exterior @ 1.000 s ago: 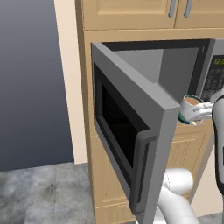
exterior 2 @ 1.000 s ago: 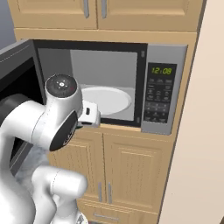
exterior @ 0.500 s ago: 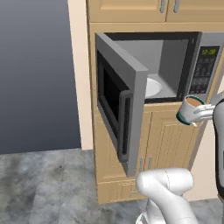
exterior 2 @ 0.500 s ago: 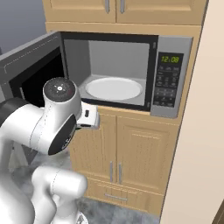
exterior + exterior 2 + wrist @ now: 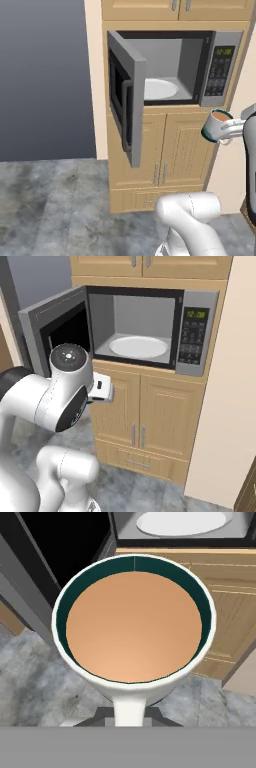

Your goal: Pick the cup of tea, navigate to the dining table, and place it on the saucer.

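The pincer (image 5: 231, 131) is clenched on the handle of the cup (image 5: 215, 126), which it holds upright in the air just ahead of itself, brown tea level inside the green rim. Beyond and above the pincer stands the microwave (image 5: 200, 65), its door (image 5: 127, 95) swung wide open, the white plate (image 5: 138, 347) lying inside. Straight past the cup are the wooden cabinet doors (image 5: 145, 413); grey floor (image 5: 55, 200) lies far below.

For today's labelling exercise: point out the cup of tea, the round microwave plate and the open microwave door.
cup of tea (image 5: 216, 126): left base view, on its pale outer wall.
microwave plate (image 5: 138, 347): right base view, on the plate's flat middle.
microwave door (image 5: 126, 95): left base view, on the door's inner face.
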{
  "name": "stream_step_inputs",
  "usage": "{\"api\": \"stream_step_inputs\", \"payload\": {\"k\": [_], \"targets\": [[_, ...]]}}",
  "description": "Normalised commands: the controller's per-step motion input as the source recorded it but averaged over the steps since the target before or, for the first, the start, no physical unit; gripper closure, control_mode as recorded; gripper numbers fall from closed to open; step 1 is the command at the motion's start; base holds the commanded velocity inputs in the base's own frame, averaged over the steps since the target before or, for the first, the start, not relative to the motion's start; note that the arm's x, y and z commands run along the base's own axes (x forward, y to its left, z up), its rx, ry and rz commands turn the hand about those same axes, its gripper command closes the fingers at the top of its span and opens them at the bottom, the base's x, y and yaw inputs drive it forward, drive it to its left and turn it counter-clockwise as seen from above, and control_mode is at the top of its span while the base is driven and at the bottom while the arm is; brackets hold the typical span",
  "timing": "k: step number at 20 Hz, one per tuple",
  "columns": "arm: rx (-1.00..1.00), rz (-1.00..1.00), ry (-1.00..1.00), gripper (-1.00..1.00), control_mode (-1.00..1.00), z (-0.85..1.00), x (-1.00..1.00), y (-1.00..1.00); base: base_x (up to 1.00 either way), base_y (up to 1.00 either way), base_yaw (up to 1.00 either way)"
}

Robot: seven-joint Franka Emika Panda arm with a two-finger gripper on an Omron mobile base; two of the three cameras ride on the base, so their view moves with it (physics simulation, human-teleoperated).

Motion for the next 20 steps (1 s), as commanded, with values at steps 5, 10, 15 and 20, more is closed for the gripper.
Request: {"api": "stream_step_inputs", "payload": {"k": [5,10,15,20], "targets": [[0.00,0.00,0.00,1.00,1.00,0.00,0.00,0.00,-0.47,-0.28,-0.20],[0.00,0.00,0.00,1.00,1.00,0.00,0.00,0.00,-0.38,-0.21,-0.42],[0.00,0.00,0.00,1.00,1.00,0.00,0.00,0.00,-0.35,-0.17,-0.52],[0.00,0.00,0.00,1.00,1.00,0.00,0.00,0.00,-0.38,-0.15,-0.58]]}}
